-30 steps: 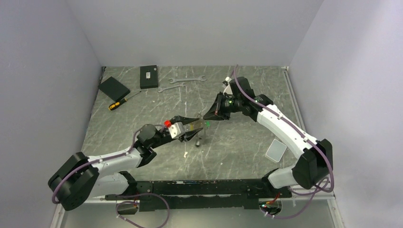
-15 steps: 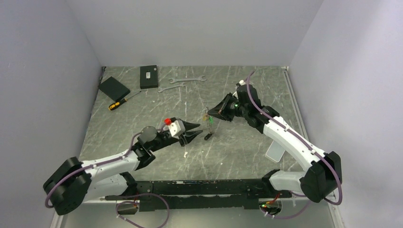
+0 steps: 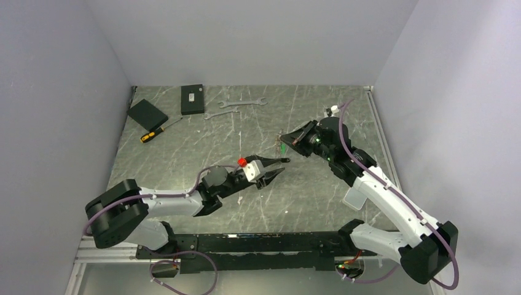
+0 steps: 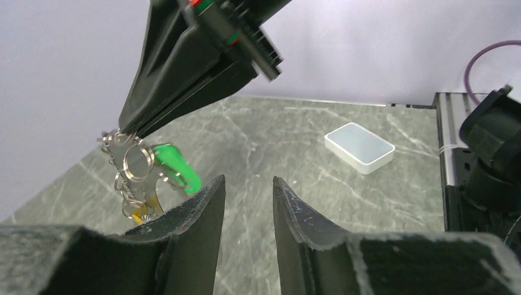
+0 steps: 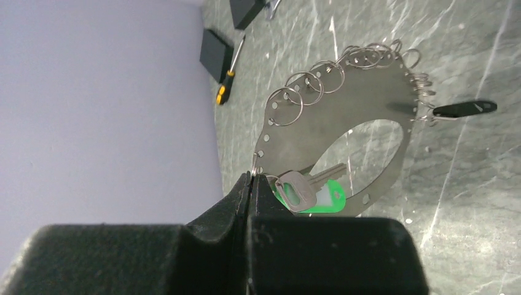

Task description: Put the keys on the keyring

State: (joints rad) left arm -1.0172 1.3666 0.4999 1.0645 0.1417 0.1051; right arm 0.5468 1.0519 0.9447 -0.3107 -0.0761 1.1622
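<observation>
Right claw (image 5: 252, 176) clamps keyring (image 5: 368, 92); keys (image 5: 296, 189) point blade-first away — across its opening.

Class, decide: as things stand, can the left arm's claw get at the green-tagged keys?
Probably yes. The left claw is open, and the keys hang free just beside its fingertips, below the shut right claw holding the keyring. Nothing lies between them.

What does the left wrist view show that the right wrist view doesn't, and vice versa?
Only left wrist: the left gripper, open and empty, the right gripper from outside, a pale box. Only right wrist: the keyring as a whole plate with small rings, a screwdriver, a black box. Both: the right gripper shut on the keyring, the keys and green tag by it.
</observation>
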